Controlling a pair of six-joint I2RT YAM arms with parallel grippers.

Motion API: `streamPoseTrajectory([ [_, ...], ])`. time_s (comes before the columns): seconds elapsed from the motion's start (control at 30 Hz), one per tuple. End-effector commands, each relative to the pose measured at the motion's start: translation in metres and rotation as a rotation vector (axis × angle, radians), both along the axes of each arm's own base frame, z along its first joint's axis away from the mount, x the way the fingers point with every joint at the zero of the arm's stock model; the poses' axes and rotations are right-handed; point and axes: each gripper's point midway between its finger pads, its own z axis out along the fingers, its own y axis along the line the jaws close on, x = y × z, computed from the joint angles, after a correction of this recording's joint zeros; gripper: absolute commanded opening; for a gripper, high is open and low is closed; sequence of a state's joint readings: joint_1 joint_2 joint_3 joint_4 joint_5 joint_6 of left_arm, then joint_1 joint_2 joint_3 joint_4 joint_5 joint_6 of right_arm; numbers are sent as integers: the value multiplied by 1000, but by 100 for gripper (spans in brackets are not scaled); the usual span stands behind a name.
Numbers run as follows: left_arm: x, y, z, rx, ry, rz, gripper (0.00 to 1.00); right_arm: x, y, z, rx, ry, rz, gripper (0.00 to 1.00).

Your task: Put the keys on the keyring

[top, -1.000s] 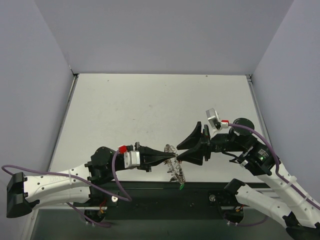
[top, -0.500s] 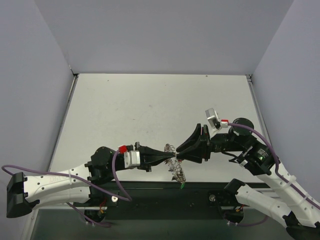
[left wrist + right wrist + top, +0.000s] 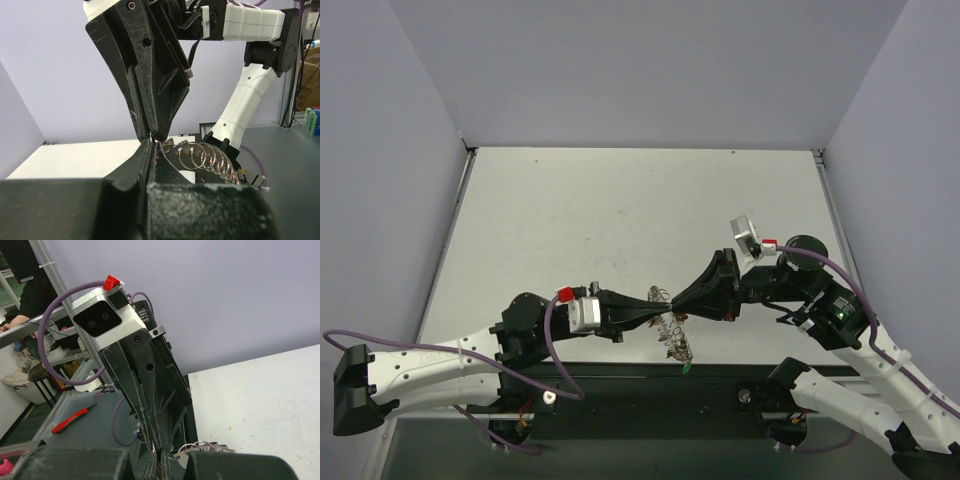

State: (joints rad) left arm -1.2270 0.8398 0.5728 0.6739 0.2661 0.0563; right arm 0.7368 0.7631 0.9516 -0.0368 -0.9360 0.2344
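Right hand (image 3: pixel 675 309) newly shut, on keyring (image 3: pixel 671 334)?

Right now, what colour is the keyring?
Silvery metal keyring; it shows best in the left wrist view.

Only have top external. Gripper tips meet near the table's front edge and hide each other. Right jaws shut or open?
Observer: Shut. In the left wrist view the right gripper points down from above, fingers pressed together, tips touching those of the left gripper.
Operator: Where's the ring relative to that contact?
Observer: The large silvery metal keyring, frilled with small loops, starts right at the left fingertips and trails off to that view's right; the left gripper seems to pinch its rim.
Operator: Any key between the right tips?
Observer: Cannot tell. The right wrist view shows only a few loops beside its shut tips.
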Motion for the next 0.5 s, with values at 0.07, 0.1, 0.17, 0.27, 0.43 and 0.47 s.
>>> streamPoseTrajectory([
  [0.07,-8,10,36,-105,-54,-17,0,3,5,7,33,-30,7,0],
  [0.1,-7,10,36,-102,-51,-16,0,4,5,6,29,-29,5,0],
  [0.17,-7,10,35,-95,-53,-12,0,4,5,6,25,-32,7,0],
  [0.27,-8,12,34,-81,-51,-11,0,6,5,6,17,-45,4,0],
  [0.43,-7,13,32,-49,-47,-6,16,5,3,0,-16,-26,-3,0],
  [0.47,-8,15,30,-43,-46,-4,21,5,2,-2,-23,-24,-4,0],
])
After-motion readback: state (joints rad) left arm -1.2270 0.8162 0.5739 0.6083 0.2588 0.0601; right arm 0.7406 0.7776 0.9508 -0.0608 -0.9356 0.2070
